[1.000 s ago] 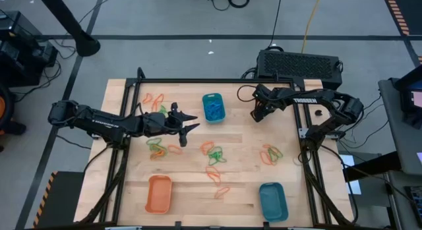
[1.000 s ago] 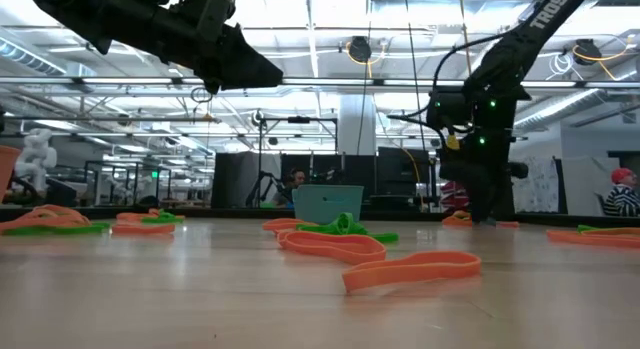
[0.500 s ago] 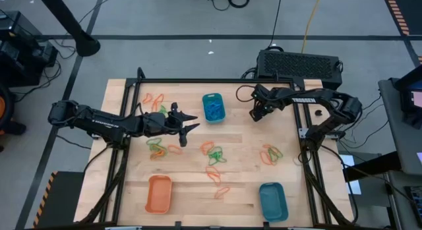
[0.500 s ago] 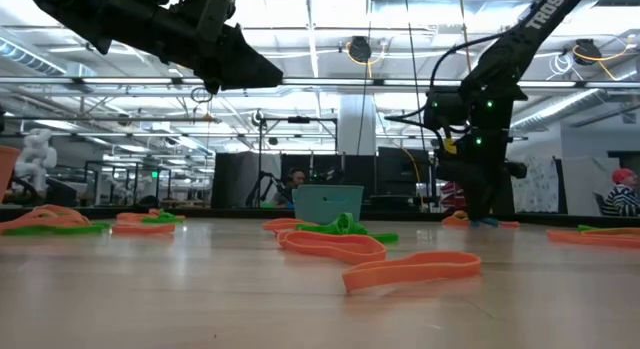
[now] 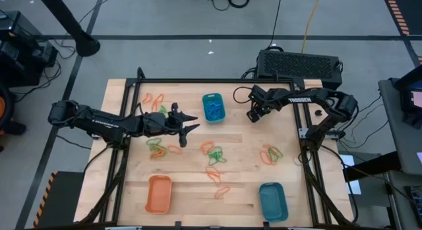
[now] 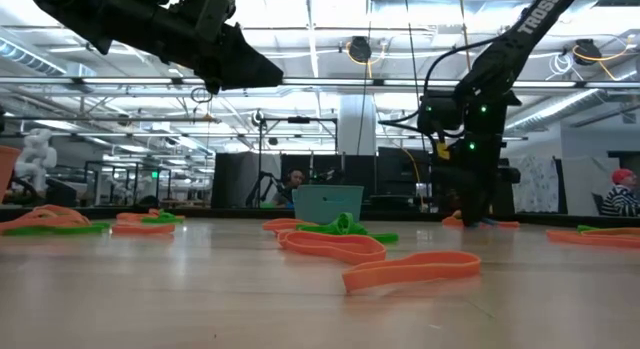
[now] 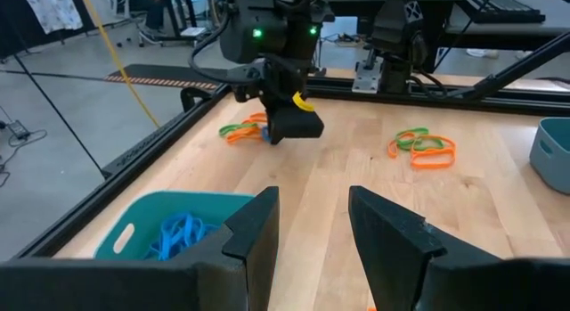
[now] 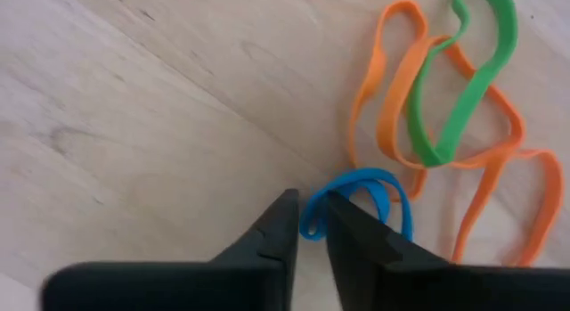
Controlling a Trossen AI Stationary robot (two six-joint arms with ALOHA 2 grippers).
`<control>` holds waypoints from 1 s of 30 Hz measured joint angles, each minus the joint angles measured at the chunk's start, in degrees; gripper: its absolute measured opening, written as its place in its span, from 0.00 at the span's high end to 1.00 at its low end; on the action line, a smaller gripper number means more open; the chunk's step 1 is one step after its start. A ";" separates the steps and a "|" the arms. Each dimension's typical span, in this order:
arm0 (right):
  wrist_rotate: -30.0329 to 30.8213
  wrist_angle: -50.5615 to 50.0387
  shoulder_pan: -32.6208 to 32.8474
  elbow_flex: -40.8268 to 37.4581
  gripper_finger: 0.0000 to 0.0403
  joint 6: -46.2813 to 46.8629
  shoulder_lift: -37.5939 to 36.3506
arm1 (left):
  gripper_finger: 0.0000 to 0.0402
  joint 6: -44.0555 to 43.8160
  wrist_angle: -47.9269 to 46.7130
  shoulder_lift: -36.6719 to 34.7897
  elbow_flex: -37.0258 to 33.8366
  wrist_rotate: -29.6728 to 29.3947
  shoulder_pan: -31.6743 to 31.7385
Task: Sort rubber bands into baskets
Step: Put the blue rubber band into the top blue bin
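The right gripper (image 8: pixel 307 224) has just narrowed its jaws onto a blue band (image 8: pixel 358 200) lying on the bench (image 5: pixel 244 184) by an orange-and-green tangle (image 8: pixel 454 97), so a pick is starting. It should go to the blue-filled basket (image 5: pixel 213 107). The left gripper (image 5: pixel 188 124) hovers half open. The right arm reads "TROSSEN".

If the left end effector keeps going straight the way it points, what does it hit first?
Probably the right end effector, which sits on the table straight ahead of the left end effector. The teal basket lies just off to one side. Bare wood lies between them, though depth is hard to judge.
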 joint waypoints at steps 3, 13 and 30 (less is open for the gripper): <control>0.24 -1.12 -0.05 -0.10 0.98 -1.18 -1.08 | 0.64 0.00 0.00 0.00 0.00 0.03 0.00; -3.11 -3.75 1.19 -0.46 1.00 -2.54 -9.14 | 0.64 -0.01 0.51 0.00 0.00 1.63 0.00; -27.28 15.28 20.81 -0.34 1.00 1.76 -24.55 | 0.64 10.04 30.84 17.99 0.04 8.44 0.02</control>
